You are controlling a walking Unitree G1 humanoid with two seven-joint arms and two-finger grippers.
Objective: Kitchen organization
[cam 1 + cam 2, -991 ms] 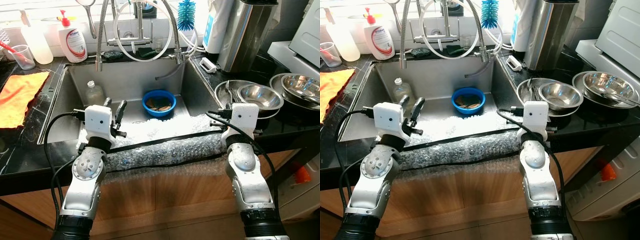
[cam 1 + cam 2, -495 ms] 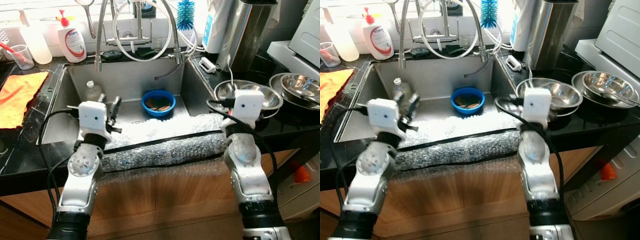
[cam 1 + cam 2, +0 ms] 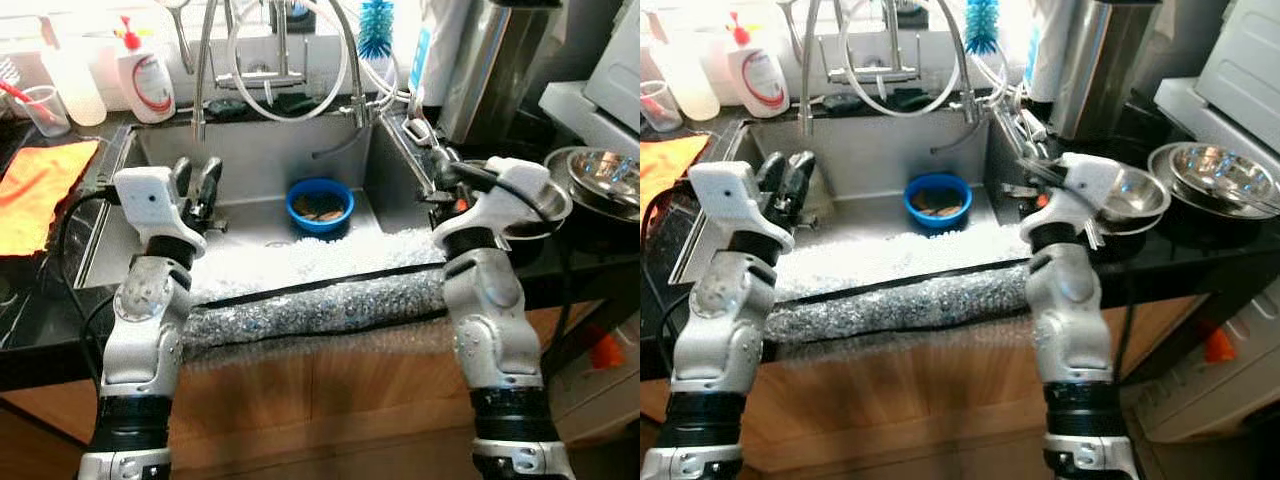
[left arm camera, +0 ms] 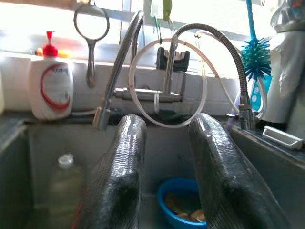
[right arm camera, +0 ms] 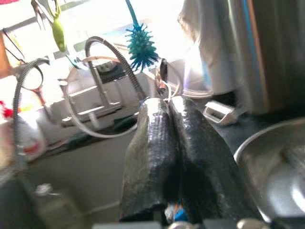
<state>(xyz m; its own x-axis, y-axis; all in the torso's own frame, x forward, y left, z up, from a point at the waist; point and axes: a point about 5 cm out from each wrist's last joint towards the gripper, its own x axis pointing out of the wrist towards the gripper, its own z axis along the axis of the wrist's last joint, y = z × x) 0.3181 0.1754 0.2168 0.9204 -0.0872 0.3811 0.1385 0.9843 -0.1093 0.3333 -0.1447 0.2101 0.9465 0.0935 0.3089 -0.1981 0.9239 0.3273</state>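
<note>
Left gripper (image 3: pixel 196 172) hangs over the left part of the sink (image 3: pixel 250 160), its two fingers parted with a clear gap between them and nothing held. In its wrist view the fingers (image 4: pixel 121 181) frame the faucet pipes on the far wall, with a blue bowl (image 4: pixel 183 202) low between them and a clear bottle (image 4: pixel 62 186) standing off to one side on the sink floor. Right gripper (image 3: pixel 1025 160) is raised at the sink's right rim, by the counter edge; its fingers (image 5: pixel 162 143) lie pressed together. A thin metal handle with a rounded tip shows just past their ends, so it is pinching a utensil.

The bowl (image 3: pixel 318 203) sits on the sink floor toward the far right, with what looks like scraps inside. Bubble wrap covers the near edge of the sink. Steel bowls (image 3: pixel 600 175) are stacked on the right counter, a soap dispenser (image 3: pixel 148 78) stands far left, and an orange cloth (image 3: pixel 40 185) lies on the left counter.

My reading is that this is a carrying stage: both arms are up, with a metal utensil already in the right gripper. Next the left gripper would likely move toward the utensil that the right gripper holds.
</note>
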